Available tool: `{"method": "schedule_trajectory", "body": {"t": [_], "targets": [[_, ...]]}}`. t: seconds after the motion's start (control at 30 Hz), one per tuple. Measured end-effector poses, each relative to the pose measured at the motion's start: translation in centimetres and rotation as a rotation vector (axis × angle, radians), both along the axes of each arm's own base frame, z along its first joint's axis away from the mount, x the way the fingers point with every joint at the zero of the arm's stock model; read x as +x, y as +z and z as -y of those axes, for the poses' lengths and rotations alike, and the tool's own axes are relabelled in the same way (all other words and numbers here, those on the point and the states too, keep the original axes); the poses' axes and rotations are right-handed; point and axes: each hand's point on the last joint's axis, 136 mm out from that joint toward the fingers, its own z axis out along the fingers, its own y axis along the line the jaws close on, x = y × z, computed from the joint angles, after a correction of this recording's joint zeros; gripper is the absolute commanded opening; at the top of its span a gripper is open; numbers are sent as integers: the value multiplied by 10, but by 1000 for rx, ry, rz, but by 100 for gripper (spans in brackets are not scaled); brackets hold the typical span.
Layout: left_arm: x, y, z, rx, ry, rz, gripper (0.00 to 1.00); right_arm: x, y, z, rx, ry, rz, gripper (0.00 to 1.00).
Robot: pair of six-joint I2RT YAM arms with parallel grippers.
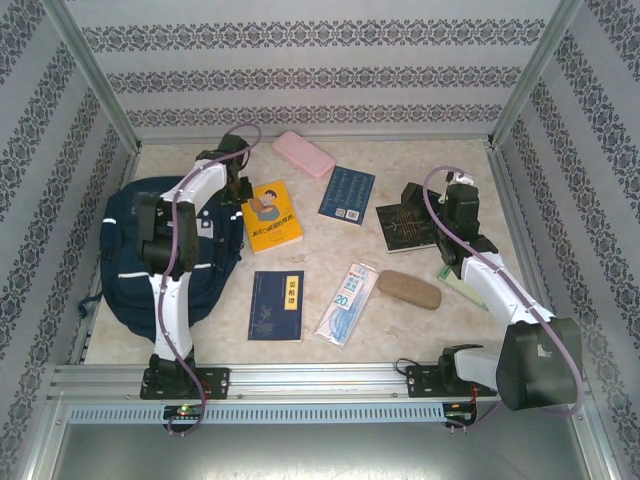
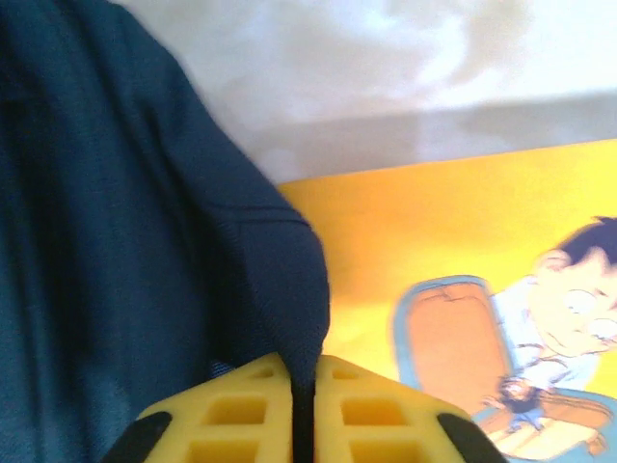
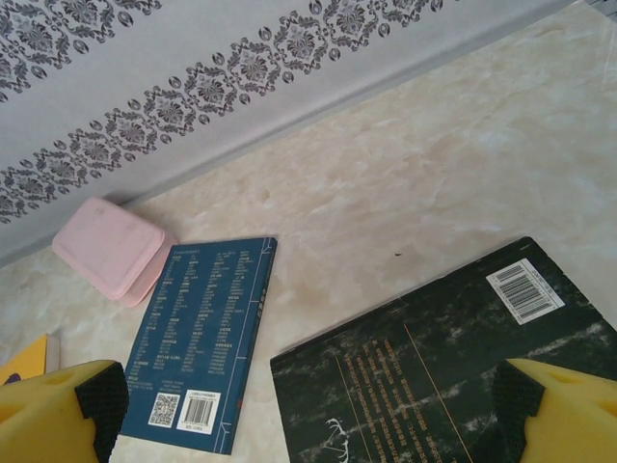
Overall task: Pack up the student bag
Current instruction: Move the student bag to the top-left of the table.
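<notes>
Here, student bag [image 1: 122, 262] flat, long axis near-to-far, left tool [image 2: 303, 374] pinching fabric.

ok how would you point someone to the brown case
From the navy student bag on the table's left, cross to the right side. The brown case lies just right of the clear plastic packet, beside the right arm. It is the only brown rounded oblong; the pink case lies at the far wall.

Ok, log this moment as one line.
left fingers: shut on student bag fabric | right fingers: open above dark book | yellow book: unpacked, beside bag
</notes>
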Motion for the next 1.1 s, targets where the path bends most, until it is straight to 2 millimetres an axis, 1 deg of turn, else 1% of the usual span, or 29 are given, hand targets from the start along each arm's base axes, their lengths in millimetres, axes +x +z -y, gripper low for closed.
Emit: {"method": "schedule_trajectory", "body": {"t": [0.1,0.17,0.2,0.37,0.47,0.53,0.57,0.6,0.63,0.67,0.7,0.73,0.8,0.87,0.97,1.03,1.1], "targets": [[4,0,29,17,-72,-2,0,1,-2,-2,4,10,-15,98],[3,0,54,23,-134,-1,0,1,-4,-5,3,21,-23,98],[1,0,66,24,-167,-1,0,1,-4,-6,3,25,-25,98],[-16,7,144,-8,-373,17,0,4,-11,-11,-1,46,-46,98],[-26,10,183,-25,-485,21,0,6,-17,-12,-1,52,-69,98],[-30,12,201,-30,-540,29,0,7,-19,-14,-1,58,-80,98],[-33,13,208,-32,-565,32,3,7,-20,-15,-1,62,-83,98],[-36,13,214,-36,-584,31,10,7,-20,-17,0,69,-86,98],[-39,13,218,-36,-601,30,14,8,-20,-20,0,75,-88,98],[-41,12,221,-37,-616,28,23,8,-20,-23,1,84,-89,98],[-44,10,222,-33,-626,23,35,9,-20,-26,2,92,-89,98],[-46,9,221,-29,-631,18,38,10,-21,-29,2,100,-91,98],[-52,7,214,-19,-623,2,38,12,-21,-36,0,120,-96,98],[-57,10,205,-11,-612,-3,44,14,-23,-44,-3,141,-103,98],[-68,27,191,-2,-574,13,48,16,-26,-58,-11,175,-118,98],[-78,44,180,0,-539,37,49,19,-27,-69,-19,205,-129,98],[-94,64,165,-5,-483,68,50,24,-28,-88,-31,251,-142,98]]}}
